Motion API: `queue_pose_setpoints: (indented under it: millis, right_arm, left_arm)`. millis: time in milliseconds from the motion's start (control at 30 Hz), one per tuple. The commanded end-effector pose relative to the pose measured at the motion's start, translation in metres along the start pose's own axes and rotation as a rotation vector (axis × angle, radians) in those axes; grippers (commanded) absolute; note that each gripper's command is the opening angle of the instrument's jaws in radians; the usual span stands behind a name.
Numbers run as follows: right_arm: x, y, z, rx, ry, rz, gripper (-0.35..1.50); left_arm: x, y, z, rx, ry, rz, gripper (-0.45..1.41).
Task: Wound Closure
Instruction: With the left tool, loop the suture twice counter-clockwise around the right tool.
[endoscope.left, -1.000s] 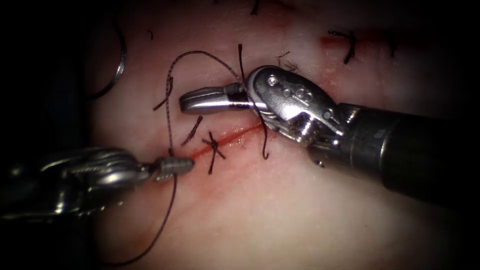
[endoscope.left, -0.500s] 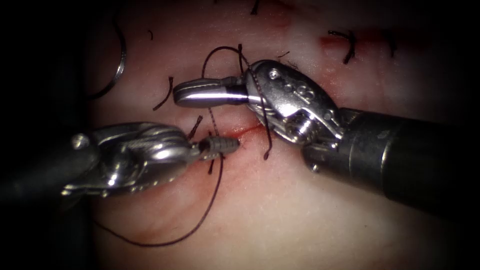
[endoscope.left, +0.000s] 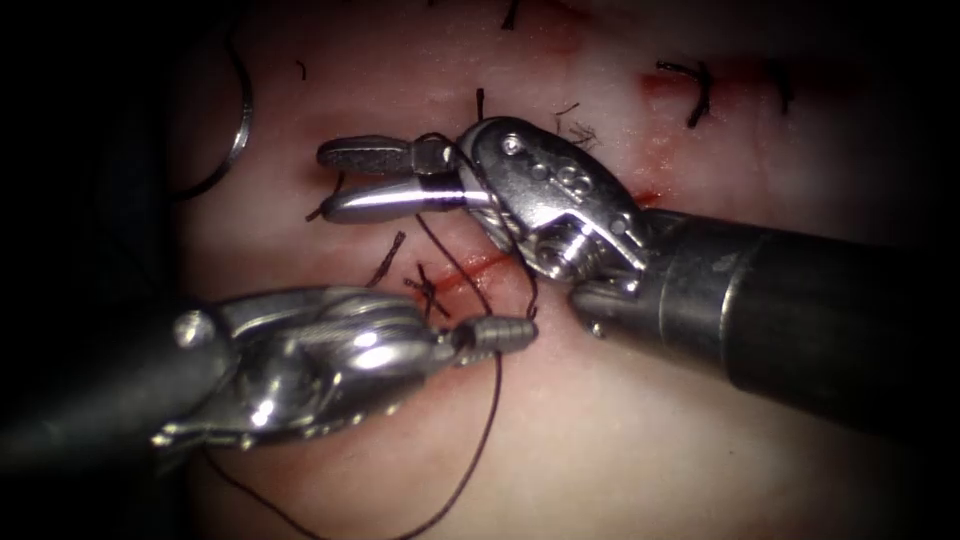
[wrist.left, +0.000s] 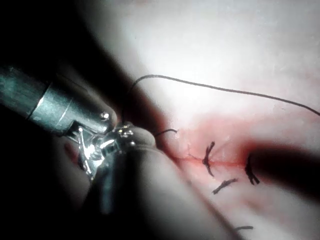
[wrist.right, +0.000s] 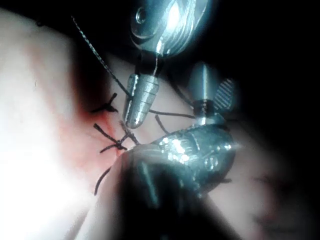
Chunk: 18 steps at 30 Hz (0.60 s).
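The left tool (endoscope.left: 495, 333) comes in from the left, its ribbed, tapered jaws pressed together on the thread (endoscope.left: 478, 455), dark and finely braided, which drops from the tip and curves away in a long arc toward the near left. From those same jaws the strand climbs up and wraps around the neck of the right tool (endoscope.left: 345, 180), just behind its jaws. The right tool's jaws stand apart, one flat and serrated, the other smooth and rounded with a bright steel sheen, and they hold nothing between them. They hover over the tissue (endoscope.left: 620, 440), pale, soft and glistening, on the far side of the cut (endoscope.left: 470, 270), a thin red line running slantwise between the two tools. A knotted stitch (endoscope.left: 428, 292) with short bristly ends sits on the cut's left part, just beside the left tool. The needle (endoscope.left: 238, 125), a slim, shiny metal curve, lies free on the tissue at the far left, well apart from both tools and not in the tissue. Red fluid (endoscope.left: 670, 85) stains the tissue at the far right, near another dark stitch (endoscope.left: 697, 92).
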Motion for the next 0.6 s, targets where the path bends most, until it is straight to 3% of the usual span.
queue_pose_setpoints:
  millis: [33,100,333,600]
  right_arm:
    - [-0.0002,0.0006,0.0005,-0.003,-0.056,-0.01,1.21]
    - [-0.0006,0.0004,0.0003,0.0,-0.146,-0.017,1.23]
    - [-0.0008,-0.0003,-0.001,0.039,-0.277,-0.053,1.18]
    - [-0.001,-0.0024,-0.003,0.272,-0.327,-0.04,0.94]
  left_arm:
    - [-0.0002,-0.0007,0.0004,-0.005,0.004,0.004,-0.35]
    - [0.0,-0.0009,-0.0001,-0.012,0.01,0.01,-0.35]
    - [-0.0005,-0.0015,-0.0028,-0.04,0.0,0.045,-0.35]
    - [-0.0026,-0.0023,-0.0052,-0.057,-0.005,0.057,-0.35]
